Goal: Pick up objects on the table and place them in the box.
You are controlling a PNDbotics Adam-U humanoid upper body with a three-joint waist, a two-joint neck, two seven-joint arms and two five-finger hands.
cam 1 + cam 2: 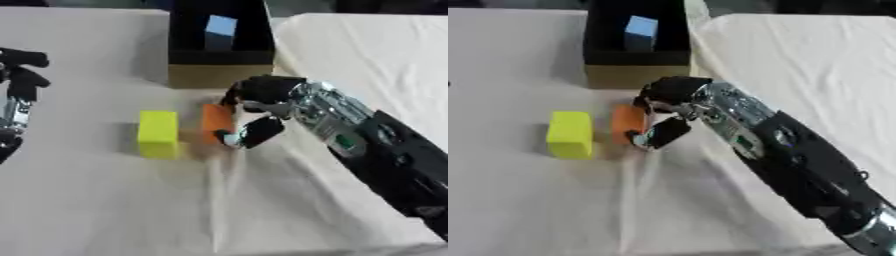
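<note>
Right hand: comes in from the lower right of the frame on a black and silver arm and sits at centre frame. Its fingers and thumb are curled round the orange block, fingers over the block's upper right edge and the thumb at its lower right corner.
Orange block: at centre frame on the table, pinched on its right side by the right hand. Whether it rests on the cloth or is lifted just off it cannot be told.
Yellow block: just left of the orange block, with a narrow gap between them, lying flat on the cloth. No hand touches it.
Box: at upper centre of the frame, just above the right hand. Its inside is black and its near outer wall is tan cardboard, with the opening facing up.
Blue block: inside the box.
Left hand: at the left edge of the left eye view, well apart from the blocks. It holds nothing, with dark fingers loosely spread.
Table: covered with a pale cloth that creases in a long fold running down from below the orange block towards the lower edge of the frame.
</note>
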